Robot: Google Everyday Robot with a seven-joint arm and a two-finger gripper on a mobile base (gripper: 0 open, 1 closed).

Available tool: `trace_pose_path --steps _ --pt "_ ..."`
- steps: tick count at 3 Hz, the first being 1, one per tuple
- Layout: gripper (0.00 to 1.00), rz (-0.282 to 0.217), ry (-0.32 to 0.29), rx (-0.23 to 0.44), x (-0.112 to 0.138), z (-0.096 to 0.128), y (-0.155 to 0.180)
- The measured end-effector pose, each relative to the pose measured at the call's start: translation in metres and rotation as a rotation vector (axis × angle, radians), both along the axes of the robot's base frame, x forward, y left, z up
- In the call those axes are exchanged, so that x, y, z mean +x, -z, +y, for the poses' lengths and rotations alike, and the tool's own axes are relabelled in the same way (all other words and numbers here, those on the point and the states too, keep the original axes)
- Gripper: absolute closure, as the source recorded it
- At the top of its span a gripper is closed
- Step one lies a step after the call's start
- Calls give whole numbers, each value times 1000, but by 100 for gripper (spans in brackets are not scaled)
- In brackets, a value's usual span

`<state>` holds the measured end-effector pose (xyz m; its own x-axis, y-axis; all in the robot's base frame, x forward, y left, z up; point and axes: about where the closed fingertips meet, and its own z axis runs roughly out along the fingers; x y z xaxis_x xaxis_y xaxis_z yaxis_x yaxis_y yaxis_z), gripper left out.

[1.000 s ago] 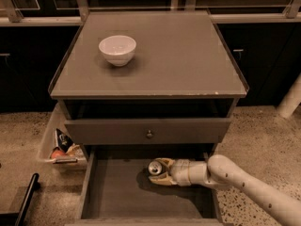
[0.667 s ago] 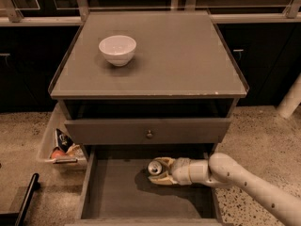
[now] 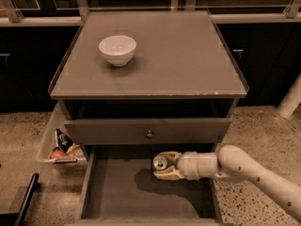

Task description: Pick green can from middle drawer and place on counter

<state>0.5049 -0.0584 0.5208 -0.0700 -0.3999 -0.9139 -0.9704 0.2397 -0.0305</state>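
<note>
Clasping green can (image 3: 160, 162), gripper (image 3: 162, 167) occupies middle drawer (image 3: 117, 192).

End effector (image 3: 161, 166) around green can (image 3: 160, 162), in middle drawer (image 3: 120, 192)

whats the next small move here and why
Probably pull the green can forward and up out of the middle drawer: the gripper looks closed on it, close under the knobbed drawer front, and the counter sits higher.
</note>
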Motion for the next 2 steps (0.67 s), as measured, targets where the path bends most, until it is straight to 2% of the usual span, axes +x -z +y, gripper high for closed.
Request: trace_pose_path --steps 1,2 --pt "100 -21 15 -25 2 -23 -54" --pt "100 -45 30 -46 16 -45 -101"
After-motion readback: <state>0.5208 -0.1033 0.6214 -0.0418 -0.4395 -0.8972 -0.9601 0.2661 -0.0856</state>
